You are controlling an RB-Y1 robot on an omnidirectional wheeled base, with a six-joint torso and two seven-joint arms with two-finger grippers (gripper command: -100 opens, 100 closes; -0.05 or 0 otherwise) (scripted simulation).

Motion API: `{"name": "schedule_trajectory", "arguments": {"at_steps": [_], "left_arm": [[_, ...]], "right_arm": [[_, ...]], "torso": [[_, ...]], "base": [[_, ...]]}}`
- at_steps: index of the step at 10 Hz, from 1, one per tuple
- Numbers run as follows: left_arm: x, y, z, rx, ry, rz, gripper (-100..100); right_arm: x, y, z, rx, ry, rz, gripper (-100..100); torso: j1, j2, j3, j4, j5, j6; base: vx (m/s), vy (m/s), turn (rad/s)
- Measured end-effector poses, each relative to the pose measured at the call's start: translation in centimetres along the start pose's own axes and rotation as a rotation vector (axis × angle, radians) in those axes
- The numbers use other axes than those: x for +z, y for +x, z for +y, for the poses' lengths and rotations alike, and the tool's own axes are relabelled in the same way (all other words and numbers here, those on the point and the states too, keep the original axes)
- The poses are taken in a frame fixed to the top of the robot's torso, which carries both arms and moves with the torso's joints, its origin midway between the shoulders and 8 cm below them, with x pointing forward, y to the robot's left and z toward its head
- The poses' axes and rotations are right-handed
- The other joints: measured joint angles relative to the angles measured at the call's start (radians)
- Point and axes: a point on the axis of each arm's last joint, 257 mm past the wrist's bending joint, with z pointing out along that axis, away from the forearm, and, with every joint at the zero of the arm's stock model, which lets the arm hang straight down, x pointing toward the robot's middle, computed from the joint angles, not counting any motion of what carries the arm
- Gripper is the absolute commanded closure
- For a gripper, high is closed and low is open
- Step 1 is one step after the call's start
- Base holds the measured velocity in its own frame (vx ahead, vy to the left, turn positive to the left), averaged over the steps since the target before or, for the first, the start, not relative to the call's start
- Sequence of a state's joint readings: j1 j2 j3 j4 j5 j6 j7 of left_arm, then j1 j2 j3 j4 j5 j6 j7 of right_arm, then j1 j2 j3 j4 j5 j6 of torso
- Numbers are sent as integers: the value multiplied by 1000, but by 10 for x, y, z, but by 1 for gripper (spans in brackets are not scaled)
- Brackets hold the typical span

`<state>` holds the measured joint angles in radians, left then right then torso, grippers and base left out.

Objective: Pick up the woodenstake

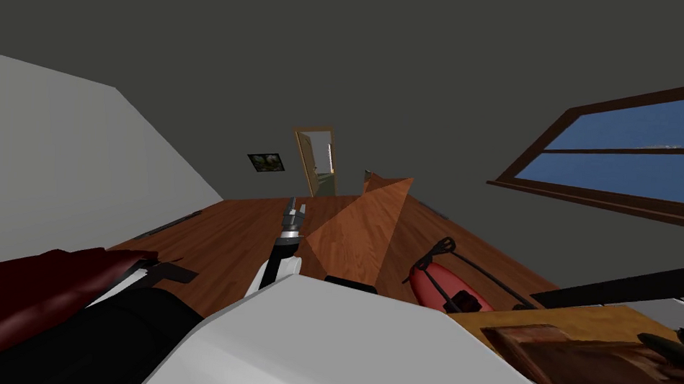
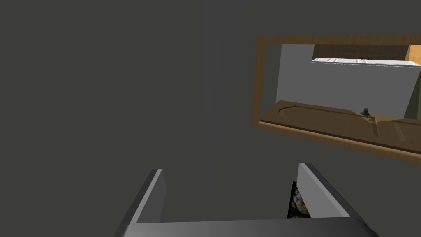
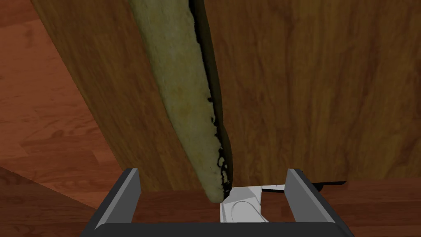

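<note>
Pale tan woodenstake [image 3: 181, 94], long, rough-edged, tapering to blunt tip

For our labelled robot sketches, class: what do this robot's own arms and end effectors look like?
The left end effector and right end effector each have two thin, flat, light grey blade fingers rising from a dark boxy body. The left forearm is white, with a dark joint and a grey wrist section.
</note>
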<state>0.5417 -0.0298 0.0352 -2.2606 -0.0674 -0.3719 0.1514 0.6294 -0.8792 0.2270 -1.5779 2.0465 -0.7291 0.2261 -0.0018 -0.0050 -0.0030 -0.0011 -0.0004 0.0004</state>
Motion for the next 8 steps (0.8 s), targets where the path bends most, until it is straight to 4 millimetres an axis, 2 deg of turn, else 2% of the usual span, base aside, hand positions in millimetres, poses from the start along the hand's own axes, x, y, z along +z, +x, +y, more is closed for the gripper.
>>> {"name": "schedule_trajectory", "arguments": {"at_steps": [3,6,7,8], "left_arm": [[0,0,0,0,0,0,0],[0,0,0,0,0,0,0],[0,0,0,0,0,0,0],[0,0,0,0,0,0,0]], "right_arm": [[-7,52,11,-96,-45,114,-100],[-18,74,16,-155,-71,176,-100],[-18,75,16,-157,-72,179,0],[-18,75,16,-157,-72,179,-100]], "torso": [[0,1,0,0,0,0],[1,3,2,1,0,0],[2,4,2,1,0,0],[3,5,3,1,0,0]], "base": [[53,-37,59],[21,-22,27],[0,0,0],[15,-2,179]]}}
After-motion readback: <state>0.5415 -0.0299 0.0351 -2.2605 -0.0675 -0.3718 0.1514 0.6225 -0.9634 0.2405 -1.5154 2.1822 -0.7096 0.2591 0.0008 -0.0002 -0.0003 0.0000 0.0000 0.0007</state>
